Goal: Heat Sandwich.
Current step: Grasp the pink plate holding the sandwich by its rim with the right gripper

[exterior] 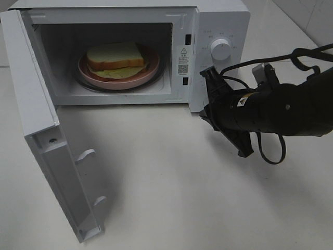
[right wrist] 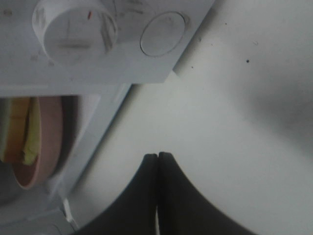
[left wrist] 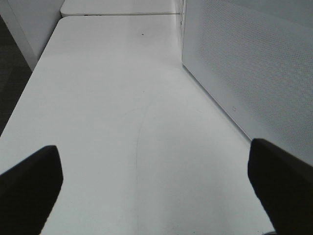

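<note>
Square tan-crusted white-bread sandwich (exterior: 115,56), yellow-green filling, on round pink plate (exterior: 120,82) inside white microwave (exterior: 221,23), door (exterior: 32,96) swung wide. Left gripper (left wrist: 155,169) spread; right gripper (right wrist: 157,157) pressed together.

Test lab; white table (exterior: 182,182), microwave (exterior: 221,21), robot arm (exterior: 291,109)

white table (exterior: 171,177), dark floor (left wrist: 11,73) (beyond its edge)
</note>
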{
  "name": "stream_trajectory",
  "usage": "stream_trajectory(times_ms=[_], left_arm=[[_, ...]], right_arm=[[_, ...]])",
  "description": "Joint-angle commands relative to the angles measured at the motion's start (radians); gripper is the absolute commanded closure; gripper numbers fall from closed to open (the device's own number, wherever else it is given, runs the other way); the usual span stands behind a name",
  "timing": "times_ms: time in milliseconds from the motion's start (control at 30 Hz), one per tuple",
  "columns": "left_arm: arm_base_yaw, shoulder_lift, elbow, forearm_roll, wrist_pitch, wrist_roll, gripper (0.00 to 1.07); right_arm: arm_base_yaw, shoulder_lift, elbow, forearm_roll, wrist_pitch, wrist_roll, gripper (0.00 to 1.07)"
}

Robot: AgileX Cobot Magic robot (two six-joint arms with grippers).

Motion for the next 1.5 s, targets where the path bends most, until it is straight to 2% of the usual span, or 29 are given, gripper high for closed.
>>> stream_trajectory(times_ms=[33,233,400,600,800,1033,1233,1367,1500], left_arm=[[0.001,-0.021,0.004,0.0,-0.01,0.0,0.09],[0.001,-0.021,0.004,0.0,-0.01,0.0,0.09],[0.001,-0.021,0.004,0.0,-0.01,0.0,0.09],[0.001,-0.021,0.004,0.0,-0.01,0.0,0.09],[0.001,-0.021,0.004,0.0,-0.01,0.0,0.09],[0.001,-0.021,0.004,0.0,-0.01,0.0,0.09],[0.001,-0.021,0.004,0.0,-0.01,0.0,0.09],[0.001,-0.021,0.004,0.0,-0.01,0.0,0.09],[0.001,-0.021,0.004,0.0,-0.01,0.0,0.09]], right_arm=[[0.005,-0.035,0.003,-0.053,0.089,-0.085,1.07],[0.004,-0.108,-0.008,-0.093,0.281,-0.299,1.06],[0.004,-0.152,-0.079,-0.092,0.513,-0.558,1.05],[0.004,-0.17,-0.151,-0.092,0.679,-0.791,1.04],[0.004,-0.172,-0.172,-0.098,0.761,-0.933,1.02],[0.004,-0.172,-0.207,-0.198,0.935,-1.247,1.0],[0.004,-0.172,-0.239,-0.246,0.993,-1.435,0.99],[0.004,-0.172,-0.254,-0.274,1.008,-1.717,0.97],[0.004,-0.172,-0.254,-0.274,0.996,-1.899,0.96]])
